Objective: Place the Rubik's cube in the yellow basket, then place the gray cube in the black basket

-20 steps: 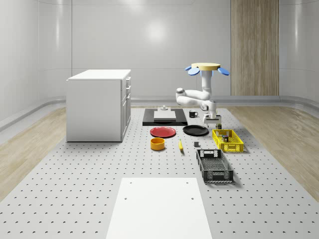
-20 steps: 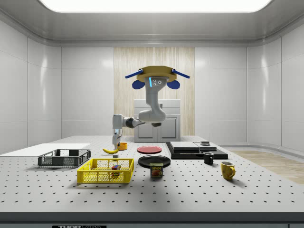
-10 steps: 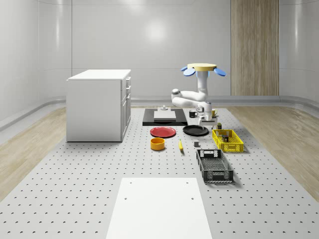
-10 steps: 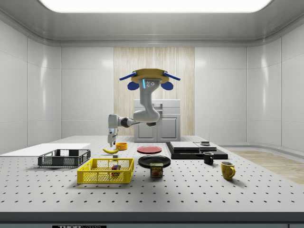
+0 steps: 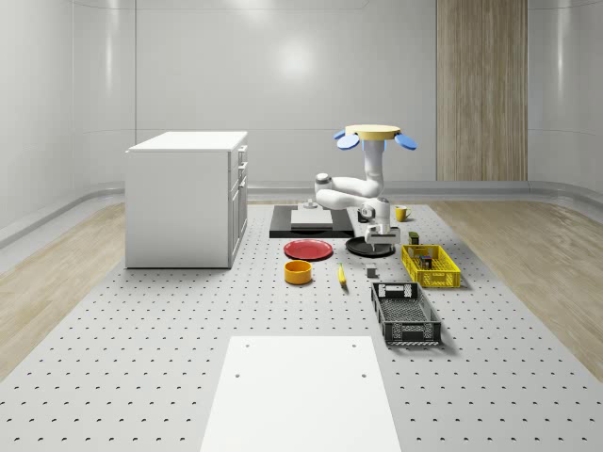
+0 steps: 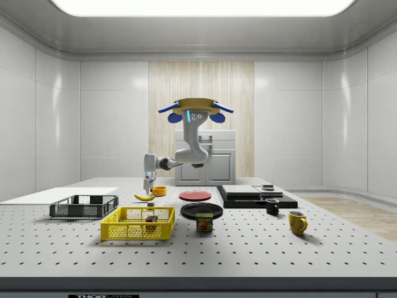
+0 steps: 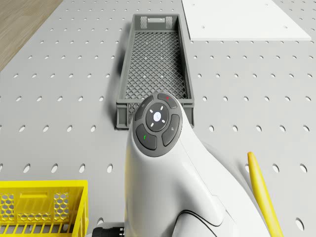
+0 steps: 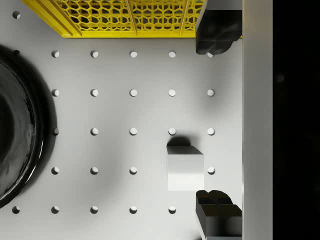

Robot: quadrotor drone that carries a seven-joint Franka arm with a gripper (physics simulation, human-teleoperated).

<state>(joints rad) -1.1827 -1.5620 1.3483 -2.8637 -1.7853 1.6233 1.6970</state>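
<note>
Leaving the yellow basket (image 5: 430, 266), where the Rubik's cube (image 6: 151, 219) is now lying, the drone (image 5: 368, 136) is hovering nearer the black plate (image 5: 369, 247); the gripper (image 8: 218, 120), fingers spread, is hanging over the gray cube (image 8: 185, 167) (ungrasped); the black basket (image 5: 405, 313) is waiting.

The drone (image 5: 369, 133) is showing a flat tan disc with blue rotor blades, while its glossy white arm (image 7: 173, 182) is wearing a dark gray round cap with small button markings.
</note>
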